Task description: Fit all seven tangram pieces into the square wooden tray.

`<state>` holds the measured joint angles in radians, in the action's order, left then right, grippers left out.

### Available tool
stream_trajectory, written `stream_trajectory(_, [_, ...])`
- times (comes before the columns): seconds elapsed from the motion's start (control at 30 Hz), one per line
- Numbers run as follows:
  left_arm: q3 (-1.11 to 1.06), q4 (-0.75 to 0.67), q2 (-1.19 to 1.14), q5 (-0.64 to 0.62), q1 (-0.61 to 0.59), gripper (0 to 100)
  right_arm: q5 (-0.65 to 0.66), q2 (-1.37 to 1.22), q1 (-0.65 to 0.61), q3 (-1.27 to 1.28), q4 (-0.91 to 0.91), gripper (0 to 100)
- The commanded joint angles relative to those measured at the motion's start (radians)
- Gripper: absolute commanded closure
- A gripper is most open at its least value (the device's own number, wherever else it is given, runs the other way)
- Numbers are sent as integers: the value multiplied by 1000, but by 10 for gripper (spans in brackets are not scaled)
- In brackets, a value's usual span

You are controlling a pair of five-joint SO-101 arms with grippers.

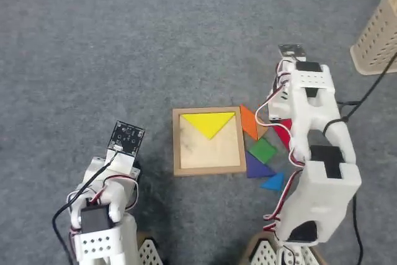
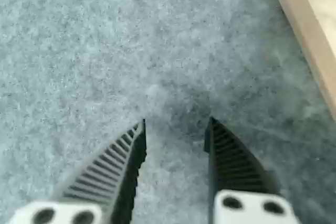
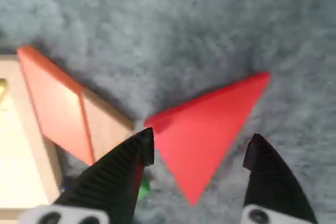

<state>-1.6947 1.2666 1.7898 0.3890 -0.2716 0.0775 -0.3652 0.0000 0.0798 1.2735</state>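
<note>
Right wrist view puts your right hand (image 3: 202,136) released and spread wide just above the red triangle (image 3: 210,124), one finger (image 3: 126,166) beside the piece's square corner and the other (image 3: 268,174) outside its long edge, nothing gripped yet. Judging from that, the step in hand is picking up this triangle. To do it well, drop straight down, let both fingertips press into the carpeted surface so they get under the thin edges, and close from square corner to long edge rather than across a sharp tip, which would likely squirt out. Its long edge runs between two sharp tips, one pointing away from the hand and the other back toward it, so the long axis lies roughly along your reach. The square corner faces the orange piece (image 3: 55,103), which has a tan piece (image 3: 105,124) against it, near but not touching the red one. In the high view the arm hides most of the red triangle (image 1: 283,131). It lies at 3 o'clock of the tray (image 1: 175,147), with the green square (image 1: 262,150), purple triangle (image 1: 256,167) and blue triangle (image 1: 273,182) trailing toward 5 o'clock. Only the yellow triangle (image 1: 208,122) is seated, long edge along the tray's 12 o'clock wall, apex toward 6. Your left hand (image 2: 176,129) hangs released over bare carpet at the tray's 8 o'clock.
</note>
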Motion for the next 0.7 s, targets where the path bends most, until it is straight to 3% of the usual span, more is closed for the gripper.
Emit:
stream_trajectory(0.0, [7, 3, 11, -6, 0, 824, 29, -41, 21, -12, -10, 723])
stream_trajectory(0.33, [7, 3, 11, -6, 0, 824, 26, -180, 68, -144, 38, 723])
stream_trajectory(0.67, [7, 3, 11, -6, 0, 824, 11, -5, -12, -245, 177, 720])
